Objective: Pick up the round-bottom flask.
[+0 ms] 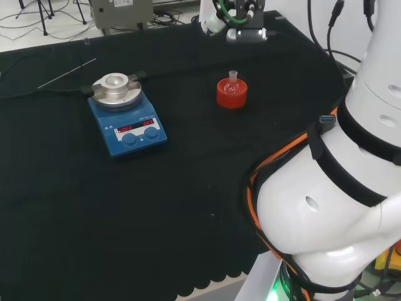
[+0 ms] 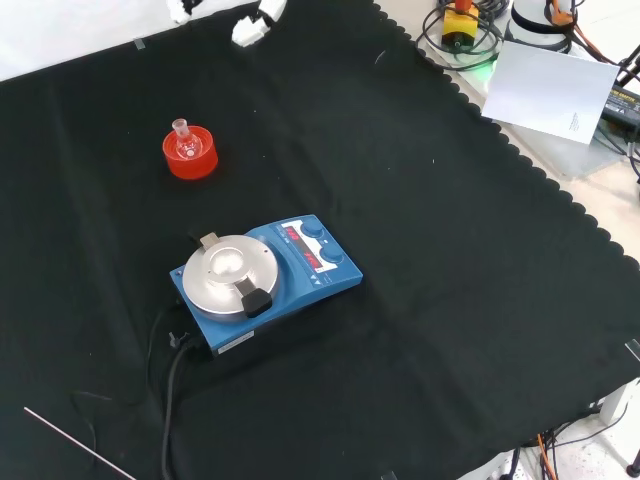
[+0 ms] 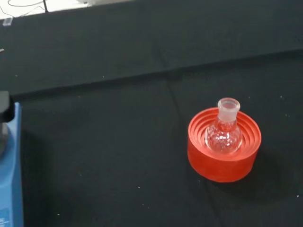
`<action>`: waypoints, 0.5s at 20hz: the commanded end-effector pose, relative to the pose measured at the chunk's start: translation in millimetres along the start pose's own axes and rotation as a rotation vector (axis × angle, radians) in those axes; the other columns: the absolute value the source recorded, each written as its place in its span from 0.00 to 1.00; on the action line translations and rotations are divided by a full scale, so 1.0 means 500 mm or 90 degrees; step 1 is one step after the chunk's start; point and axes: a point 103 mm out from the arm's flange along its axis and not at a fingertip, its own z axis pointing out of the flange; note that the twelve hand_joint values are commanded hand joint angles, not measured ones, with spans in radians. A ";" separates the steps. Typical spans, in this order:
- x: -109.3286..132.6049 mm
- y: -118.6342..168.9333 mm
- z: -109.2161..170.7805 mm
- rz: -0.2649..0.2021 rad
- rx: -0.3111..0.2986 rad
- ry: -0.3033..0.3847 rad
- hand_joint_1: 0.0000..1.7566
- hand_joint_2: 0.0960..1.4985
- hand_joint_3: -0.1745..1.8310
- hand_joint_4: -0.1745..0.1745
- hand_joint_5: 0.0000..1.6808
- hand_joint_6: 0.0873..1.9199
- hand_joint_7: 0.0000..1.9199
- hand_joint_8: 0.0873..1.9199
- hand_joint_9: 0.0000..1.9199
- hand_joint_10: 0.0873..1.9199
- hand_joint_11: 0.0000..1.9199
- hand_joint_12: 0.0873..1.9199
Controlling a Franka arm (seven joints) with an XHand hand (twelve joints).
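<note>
Table [image 2: 420,300], black cloth: round-bottom flask [image 3: 223,134] upright in red ribbed stand [image 3: 224,163]. Hand [image 2: 252,28] high above, fingers open. Risk: smooth glass slipping or tipping; stand lifting along.

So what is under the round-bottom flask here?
The round-bottom flask sits upright in a red ribbed stand on the black cloth. The flask's bulb covers the stand's centre, so what lies directly beneath it cannot be seen.
</note>
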 end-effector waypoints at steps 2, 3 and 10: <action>-0.036 0.052 0.064 0.022 0.016 0.011 0.44 0.47 0.37 0.28 0.30 0.00 0.10 0.31 0.17 0.34 0.00 0.64; -0.039 0.057 0.073 0.024 0.016 0.013 0.44 0.47 0.37 0.28 0.30 0.00 0.10 0.31 0.17 0.34 0.00 0.64; -0.071 0.086 0.140 0.056 0.023 0.058 0.43 0.46 0.37 0.28 0.30 0.00 0.10 0.31 0.17 0.34 0.00 0.65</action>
